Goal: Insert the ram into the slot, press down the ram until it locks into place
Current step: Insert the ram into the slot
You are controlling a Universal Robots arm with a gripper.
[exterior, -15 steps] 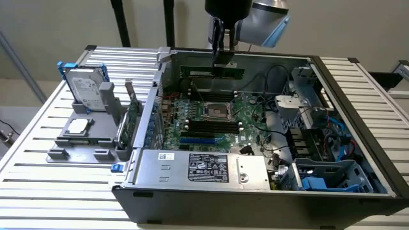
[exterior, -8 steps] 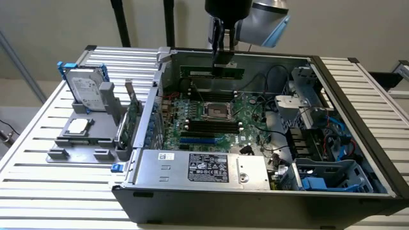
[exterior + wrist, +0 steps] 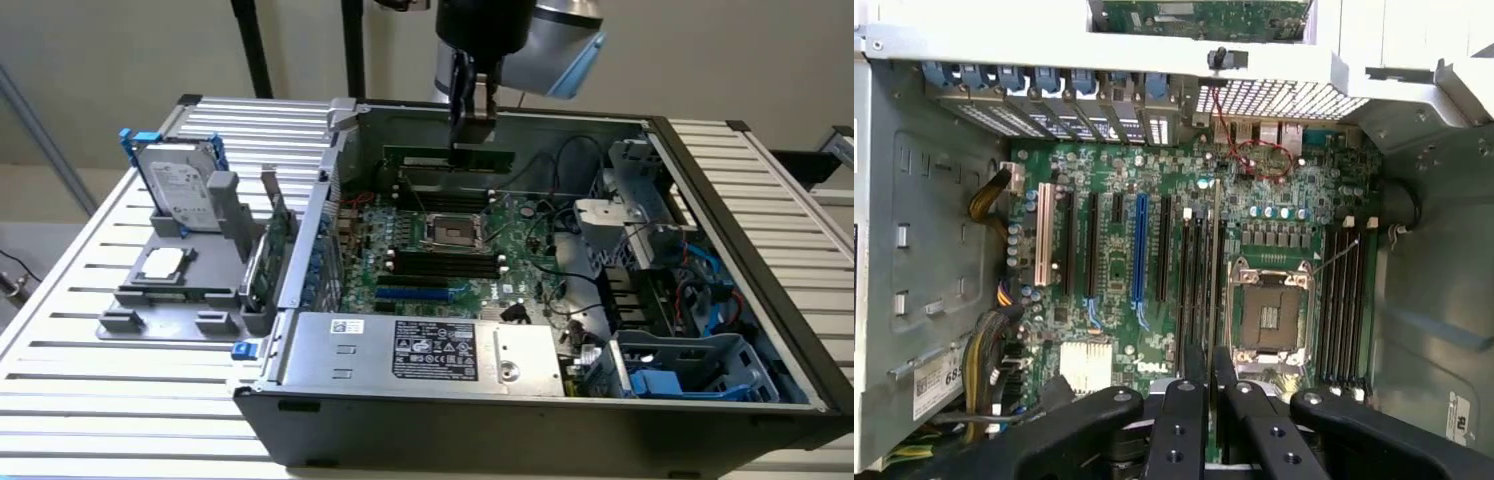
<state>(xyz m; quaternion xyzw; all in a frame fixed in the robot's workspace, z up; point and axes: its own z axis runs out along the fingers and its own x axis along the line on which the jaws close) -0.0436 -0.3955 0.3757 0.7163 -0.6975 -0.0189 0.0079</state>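
**A:** Where is the claw?

**B:** Over the open computer case, clenched on the ram. Its fingers pinch the stick's upper edge near mid-length.

**A:** And how does the ram lie?

**B:** Level, on edge, toward the far wall of the case. From the wrist view the ram is a thin line running out from the claw, along the black slots just beside the processor socket. Whether its lower edge touches a slot, I cannot tell.

**A:** What is around the case?

**B:** It stands on the slatted bench, toward the edge on the exterior view's right. Near the opposite edge sits a grey holder with a hard drive standing upright in it.
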